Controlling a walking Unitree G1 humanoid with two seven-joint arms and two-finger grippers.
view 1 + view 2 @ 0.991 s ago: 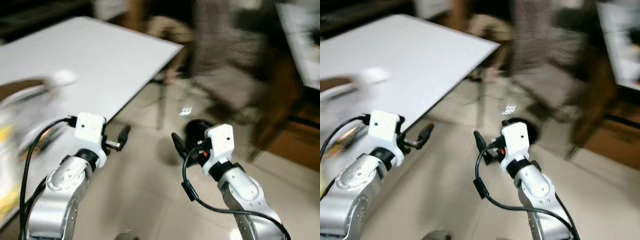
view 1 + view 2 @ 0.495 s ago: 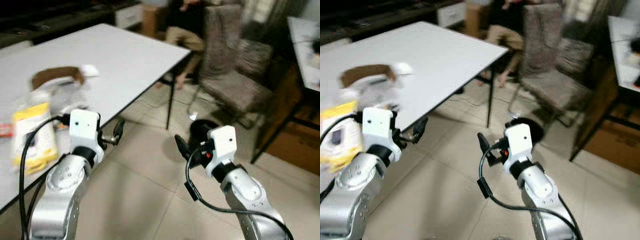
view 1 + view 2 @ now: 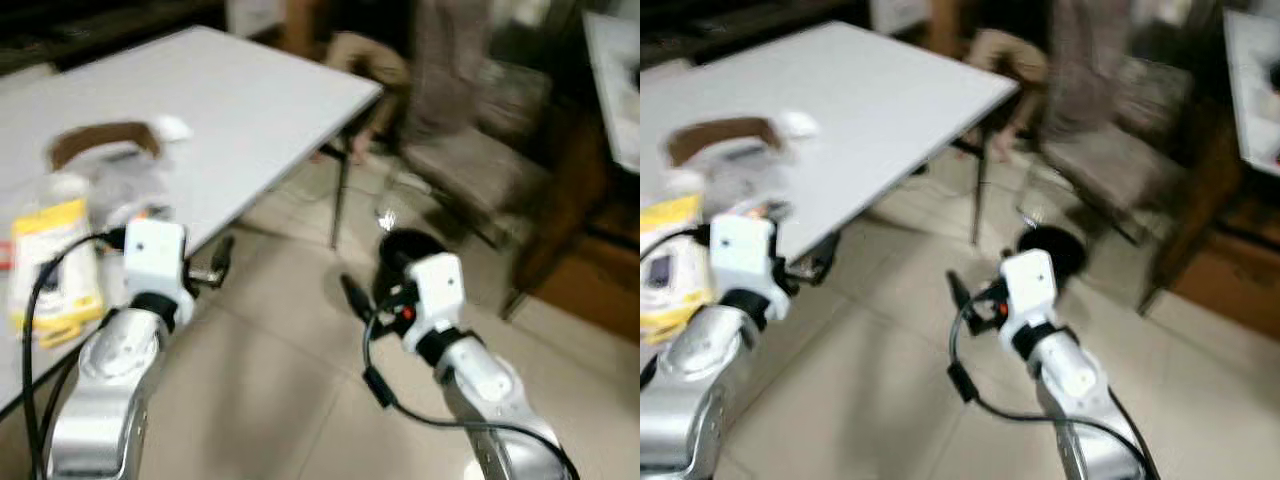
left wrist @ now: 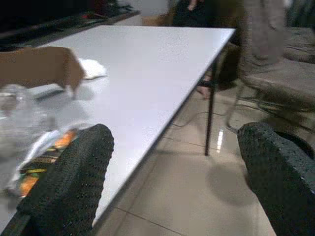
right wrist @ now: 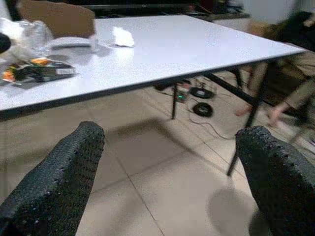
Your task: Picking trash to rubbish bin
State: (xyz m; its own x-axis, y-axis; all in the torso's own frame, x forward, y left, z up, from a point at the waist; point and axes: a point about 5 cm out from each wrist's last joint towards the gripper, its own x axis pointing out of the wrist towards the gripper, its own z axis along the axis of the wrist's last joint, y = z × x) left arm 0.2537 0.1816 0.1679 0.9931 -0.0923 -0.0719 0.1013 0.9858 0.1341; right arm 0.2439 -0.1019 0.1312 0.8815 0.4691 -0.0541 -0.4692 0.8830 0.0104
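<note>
Ahead, in the upper left of the left eye frame, stands a white rectangular tabletop [image 3: 250,90] on thin dark legs, and the trash lies along its near left part: a yellow and white packet [image 3: 45,265] at the far left edge, a crumpled clear plastic wrapper [image 3: 125,190] just beside it, a brown cardboard piece [image 3: 100,140] behind that, and a small white crumpled tissue [image 3: 172,127] touching the cardboard's right end. A round black rubbish bin [image 3: 408,250] sits on the beige tiled floor [image 3: 270,340] right of centre, near a grey upholstered chair [image 3: 480,150] in the upper right. The left gripper [image 3: 222,262] is held out at the tabletop's near edge, its fingers spread wide and empty in the left wrist view. The right gripper [image 3: 355,298] hangs over the floor just left of the bin, its fingers likewise wide apart and holding nothing. A seated person's legs [image 3: 370,60] show beyond the table at the top centre.
</note>
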